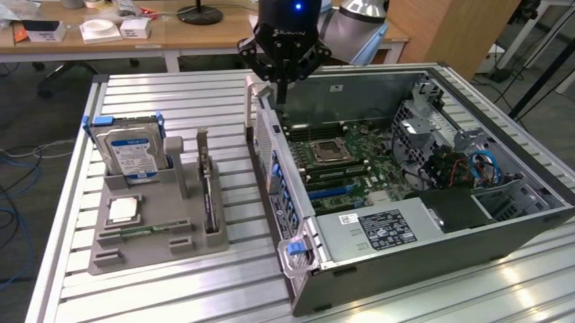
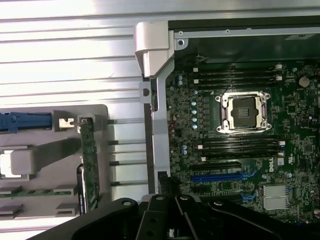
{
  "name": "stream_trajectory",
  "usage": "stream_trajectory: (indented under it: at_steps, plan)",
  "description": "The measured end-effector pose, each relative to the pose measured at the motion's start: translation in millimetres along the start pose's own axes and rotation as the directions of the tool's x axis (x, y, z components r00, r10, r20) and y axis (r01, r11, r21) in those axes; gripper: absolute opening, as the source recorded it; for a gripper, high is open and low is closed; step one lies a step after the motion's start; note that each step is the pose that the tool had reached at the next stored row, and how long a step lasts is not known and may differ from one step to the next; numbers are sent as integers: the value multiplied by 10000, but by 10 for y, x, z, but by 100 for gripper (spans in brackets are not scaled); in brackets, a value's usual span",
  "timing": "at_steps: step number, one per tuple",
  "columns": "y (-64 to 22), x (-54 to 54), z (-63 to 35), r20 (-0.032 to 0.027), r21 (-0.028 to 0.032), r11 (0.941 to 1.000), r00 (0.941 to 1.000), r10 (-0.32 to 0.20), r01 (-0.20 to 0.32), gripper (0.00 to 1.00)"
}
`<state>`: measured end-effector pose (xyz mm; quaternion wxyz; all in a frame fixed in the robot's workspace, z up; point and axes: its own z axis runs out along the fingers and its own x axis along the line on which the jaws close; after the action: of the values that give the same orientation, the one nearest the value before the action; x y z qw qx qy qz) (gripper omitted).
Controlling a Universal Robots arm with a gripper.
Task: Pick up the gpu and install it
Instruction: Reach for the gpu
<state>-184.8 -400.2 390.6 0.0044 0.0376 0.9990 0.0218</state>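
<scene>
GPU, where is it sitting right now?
The gpu stands on edge in the grey holder on the exterior view's left, between the hard drive and the computer case.

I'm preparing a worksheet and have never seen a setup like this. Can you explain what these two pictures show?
A robot arm's gripper hangs shut and empty over the edge of an open computer case on a metal table. One picture comes from a camera off the arm, the other from one on its wrist. Beside the case a grey holder carries parts: a hard drive and the gpu, a thin green card on edge, not yet picked up.
</scene>
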Motion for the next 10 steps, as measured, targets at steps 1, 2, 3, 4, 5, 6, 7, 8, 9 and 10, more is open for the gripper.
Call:
stream_trajectory:
  at_steps: [1,2,3,4,5,6,7,8,9,10]
  plan:
    - [-1,10,0,0,1,10000,10000,-1,1,11]
    - [-2,21,1,0,0,10000,10000,-1,1,11]
    - [-3,32,1,0,1,10000,10000,0,0,11]
    - [-3,42,1,0,1,10000,10000,-1,1,11]
    - [-4,54,1,0,0,10000,10000,0,0,11]
    - [-5,65,2,0,1,10000,10000,-1,1,11]
    - [-6,77,2,-1,1,10000,10000,-1,1,11]
    - [-7,88,2,0,1,10000,10000,-1,1,11]
    - [-8,99,2,-1,1,10000,10000,-1,1,11]
    - [-8,111,3,0,1,10000,10000,0,0,11]
